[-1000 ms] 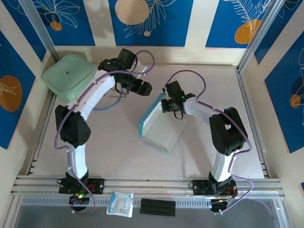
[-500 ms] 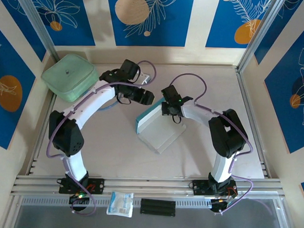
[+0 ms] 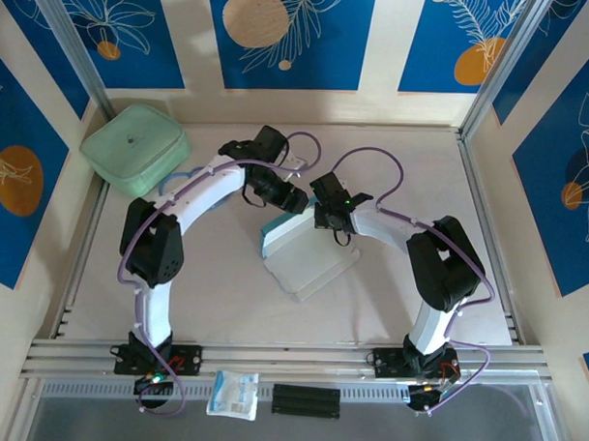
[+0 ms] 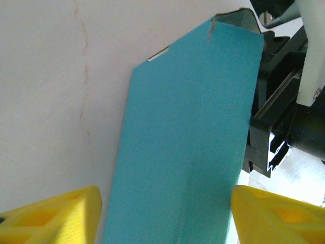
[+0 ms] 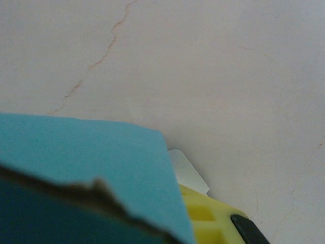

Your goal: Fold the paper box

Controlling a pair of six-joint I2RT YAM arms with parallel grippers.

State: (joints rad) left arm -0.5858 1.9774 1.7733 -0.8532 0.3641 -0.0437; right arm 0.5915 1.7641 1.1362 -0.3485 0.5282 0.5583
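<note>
The box [image 3: 310, 264] lies on the table [image 3: 205, 275] beneath both hands, blue wall raised. The right hand [image 3: 327, 218] pinches its far edge; the left hand [image 3: 295, 200], spread wide, has the blue wall between its fingers [image 4: 56, 213], ungripped.

Tabletop [image 3: 224, 286]: pale beige, matte, rectangular. Thin brownish hairline marks [image 5: 101, 51] run over the surface in both wrist views.

Lying on it:
- Paper box [image 3: 308, 250], around the middle, a little toward the far edge. White face up, blue panel along its left side, near corner resting on the surface.
- Pale green case [image 3: 134, 149], rounded square, in the far left corner, well apart from the box.

Aluminium rails [image 3: 290, 356] run along the near edge. On the grey strip [image 3: 413, 428] beyond them lie a small clear-white packet [image 3: 233, 394] and, just beside it, a flat black bar [image 3: 306, 400].
</note>
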